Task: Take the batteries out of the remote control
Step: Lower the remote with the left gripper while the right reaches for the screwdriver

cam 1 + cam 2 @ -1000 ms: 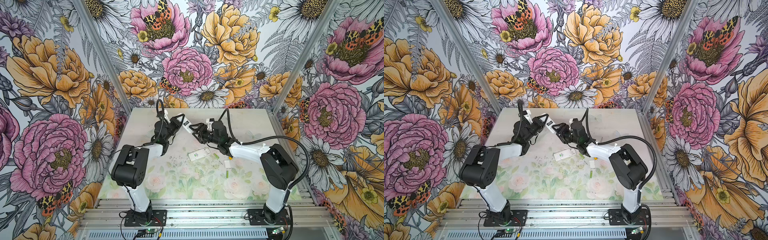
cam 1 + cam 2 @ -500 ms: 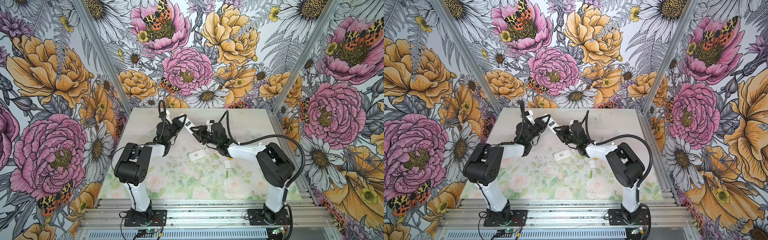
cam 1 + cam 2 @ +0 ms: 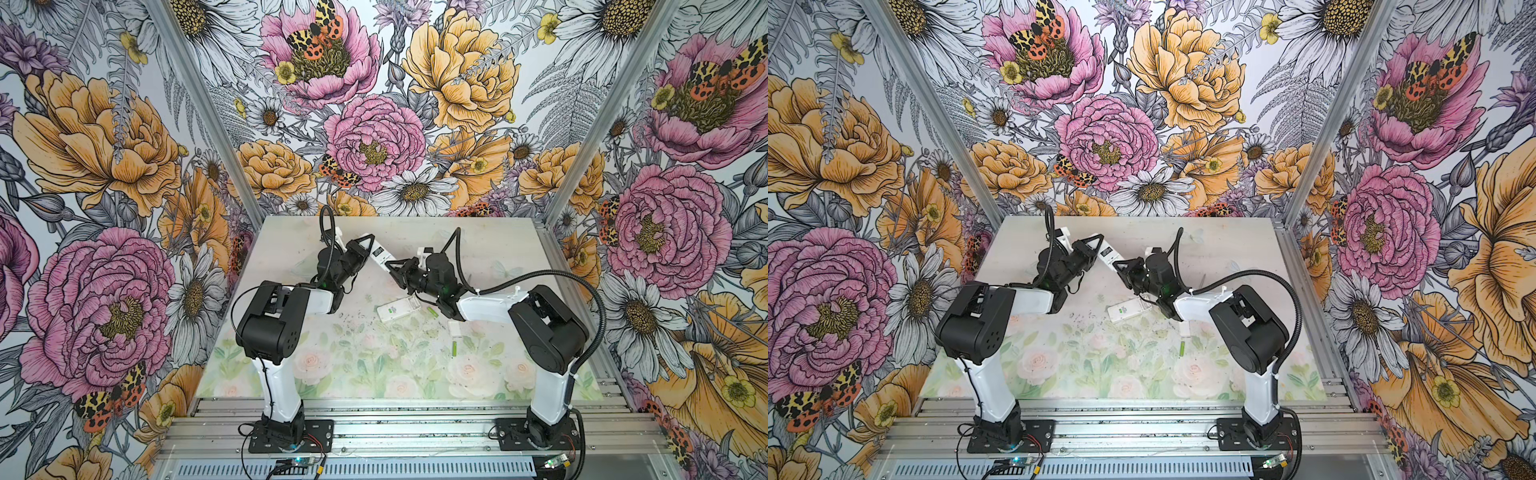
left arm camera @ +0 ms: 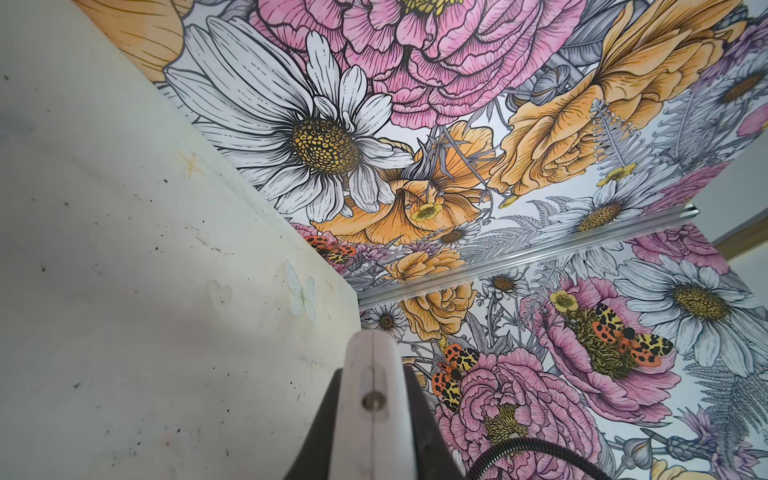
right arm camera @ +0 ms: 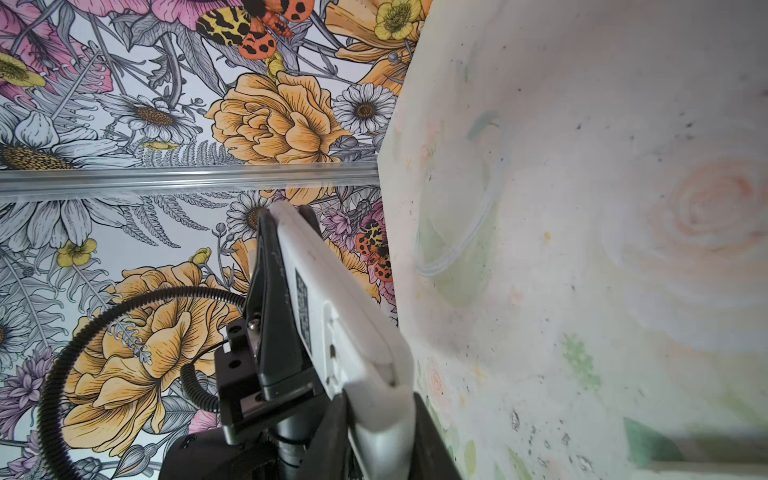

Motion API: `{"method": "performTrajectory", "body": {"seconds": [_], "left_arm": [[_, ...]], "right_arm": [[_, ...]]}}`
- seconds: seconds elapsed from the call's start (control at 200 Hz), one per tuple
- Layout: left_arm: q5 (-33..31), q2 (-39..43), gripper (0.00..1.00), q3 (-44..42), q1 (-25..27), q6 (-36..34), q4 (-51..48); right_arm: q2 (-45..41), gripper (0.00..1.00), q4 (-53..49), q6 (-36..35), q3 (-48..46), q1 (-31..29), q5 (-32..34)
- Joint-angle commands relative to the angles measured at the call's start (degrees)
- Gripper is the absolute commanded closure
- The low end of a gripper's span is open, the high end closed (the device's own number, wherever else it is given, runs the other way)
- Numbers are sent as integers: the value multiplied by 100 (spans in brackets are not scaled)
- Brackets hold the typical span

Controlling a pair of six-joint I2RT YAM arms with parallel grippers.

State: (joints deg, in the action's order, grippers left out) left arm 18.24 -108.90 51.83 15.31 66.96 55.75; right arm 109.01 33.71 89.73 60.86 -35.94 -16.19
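Floral tabletop point(image 3: 478, 241), remote point(image 3: 381, 254) in left end effector point(image 3: 369, 244)

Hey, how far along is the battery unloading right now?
Done: the farther green battery and the nearer green battery lie loose on the table by the lying remote. In hand: the left gripper and right gripper both clamp the raised remote. Left: getting its batteries out; none show yet.
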Motion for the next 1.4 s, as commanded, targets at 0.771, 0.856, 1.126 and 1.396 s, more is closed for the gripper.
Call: {"method": "performTrajectory", "body": {"seconds": [0.771,0.856,1.126,1.396], "left_arm": [[-861,-884,100,-544,73,-669,335],[-1020,-881,100,-751,60,-555,492],[-1647,-592,50,-1559,172,-418,445],[-2034,387,5,-2386,241,310,-736]], "right_arm": [[-580,86,-4279,-2112,397,549,1120],[-767,74,-4586,-2396,433,652,1229],[-1034,40,-7826,-3739,927,1269,2099],[-385,35,-7911,-4598,1059,1415,2032]]}}
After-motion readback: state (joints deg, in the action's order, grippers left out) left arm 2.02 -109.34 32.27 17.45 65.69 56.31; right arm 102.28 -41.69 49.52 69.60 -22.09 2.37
